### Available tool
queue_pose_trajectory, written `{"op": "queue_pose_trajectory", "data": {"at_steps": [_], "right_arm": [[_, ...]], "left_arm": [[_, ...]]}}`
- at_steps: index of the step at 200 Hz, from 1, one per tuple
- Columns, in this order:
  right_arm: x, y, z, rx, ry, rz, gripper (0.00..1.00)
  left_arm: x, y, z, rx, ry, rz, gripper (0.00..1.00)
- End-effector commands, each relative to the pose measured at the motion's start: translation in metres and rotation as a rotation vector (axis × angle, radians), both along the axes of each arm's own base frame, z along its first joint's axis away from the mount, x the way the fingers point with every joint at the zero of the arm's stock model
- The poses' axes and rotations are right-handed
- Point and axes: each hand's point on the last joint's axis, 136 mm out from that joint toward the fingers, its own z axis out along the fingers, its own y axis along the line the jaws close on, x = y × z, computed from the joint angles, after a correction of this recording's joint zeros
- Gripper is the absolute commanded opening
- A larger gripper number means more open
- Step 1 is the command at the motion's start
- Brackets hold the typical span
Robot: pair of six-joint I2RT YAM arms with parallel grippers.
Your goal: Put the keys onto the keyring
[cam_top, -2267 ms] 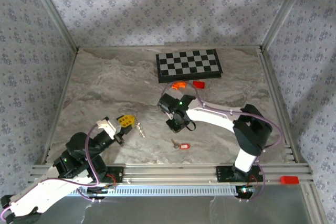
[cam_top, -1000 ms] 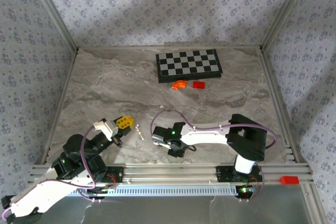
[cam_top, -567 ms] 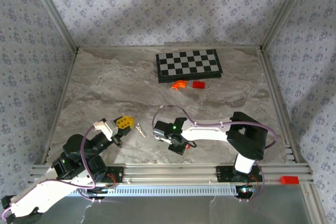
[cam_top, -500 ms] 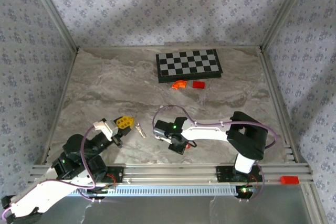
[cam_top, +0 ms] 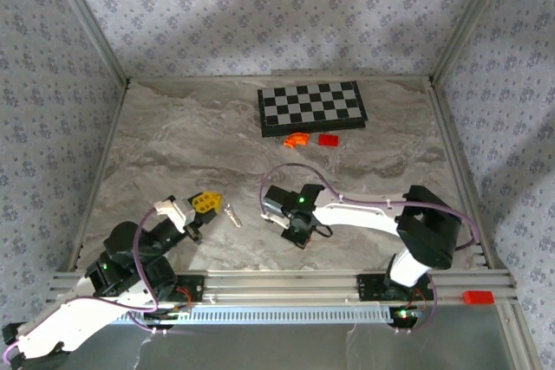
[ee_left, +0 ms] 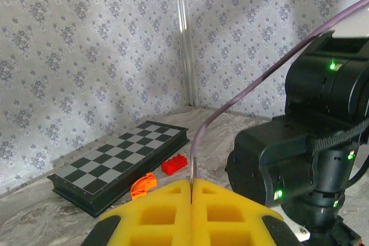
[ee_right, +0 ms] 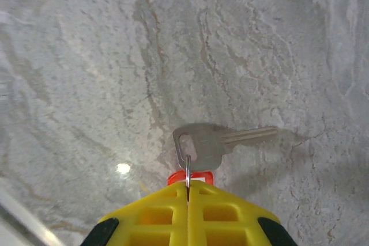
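Low over the table (cam_top: 173, 145), the right gripper (ee_right: 188, 191) pinched the keys (ee_right: 202, 142) and the left gripper (ee_left: 191, 184) clamped the keyring (cam_top: 231, 214); next, they likely needed bringing together.

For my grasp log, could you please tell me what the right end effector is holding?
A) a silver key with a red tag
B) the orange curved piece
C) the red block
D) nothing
A: in the right wrist view the shut right end effector pinches a thin ring threaded through the head of the silver key, its red tag right beside it.
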Motion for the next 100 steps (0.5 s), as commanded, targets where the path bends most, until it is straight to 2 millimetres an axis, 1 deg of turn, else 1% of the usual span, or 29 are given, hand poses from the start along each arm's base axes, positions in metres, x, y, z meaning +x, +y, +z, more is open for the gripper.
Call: {"op": "queue_pose_trajectory", "data": {"at_steps": [1,24,33,47,69,86,100], "right_arm": [[-0.007,-0.002,0.002,0.030,0.044,0.012,0.00],[-0.010,0.001,0.002,0.052,0.071,0.011,0.00],[-0.009,0.004,0.004,0.078,0.076,0.007,0.00],[-0.008,0.010,0.013,0.140,0.076,0.003,0.00],[-0.006,0.026,0.041,0.319,0.053,0.024,0.00],[-0.001,0.041,0.077,0.495,0.001,0.045,0.00],[-0.002,0.047,0.100,0.596,-0.014,0.062,0.00]], "left_arm": [[-0.004,0.003,0.015,-0.047,-0.025,-0.007,0.00],[-0.004,0.003,0.014,-0.047,-0.022,-0.007,0.00],[-0.004,0.003,0.014,-0.046,-0.021,-0.007,0.00],[-0.003,0.003,0.013,-0.045,-0.020,-0.006,0.00],[-0.004,0.001,0.012,-0.043,-0.022,-0.015,0.00],[-0.007,-0.002,0.014,-0.040,-0.028,-0.039,0.00],[-0.010,-0.008,0.015,-0.031,-0.032,-0.073,0.00]]}}
